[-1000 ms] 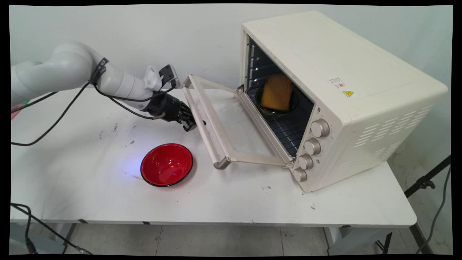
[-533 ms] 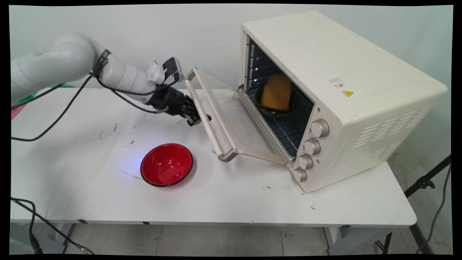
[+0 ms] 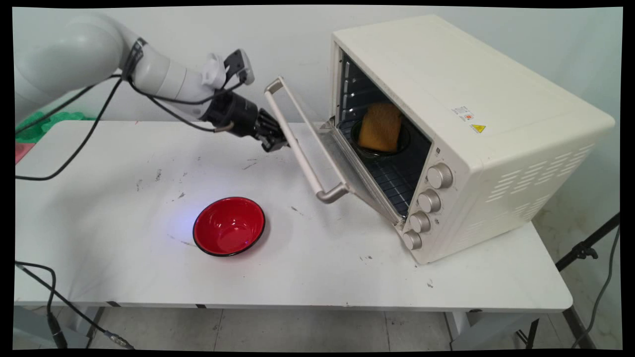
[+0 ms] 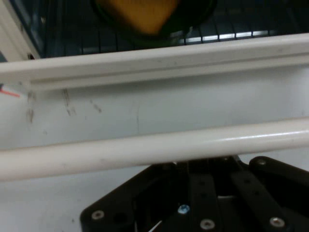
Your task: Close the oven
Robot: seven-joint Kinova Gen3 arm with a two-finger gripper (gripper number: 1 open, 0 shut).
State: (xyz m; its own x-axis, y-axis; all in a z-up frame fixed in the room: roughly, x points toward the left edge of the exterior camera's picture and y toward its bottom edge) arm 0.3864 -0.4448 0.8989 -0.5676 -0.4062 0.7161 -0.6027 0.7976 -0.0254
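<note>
End effector (image 3: 278, 144) against underside of oven door handle (image 3: 302, 144); fingers closed, holding nothing. Door half raised on toaster oven (image 3: 446, 124). Main view only: red bowl (image 3: 229, 226) on bench (image 3: 297, 267). Hand view: handle bar (image 4: 154, 147) crossing linkage, orange item in dark dish (image 4: 145, 14) behind.

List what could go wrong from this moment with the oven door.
1. The gripper meets the door handle only from beneath, so the half-raised door could slip off and drop open.
2. The bread stands upright in a dark dish near the oven mouth; a hard shut might tip it.
3. The hanging cables might snag.
</note>
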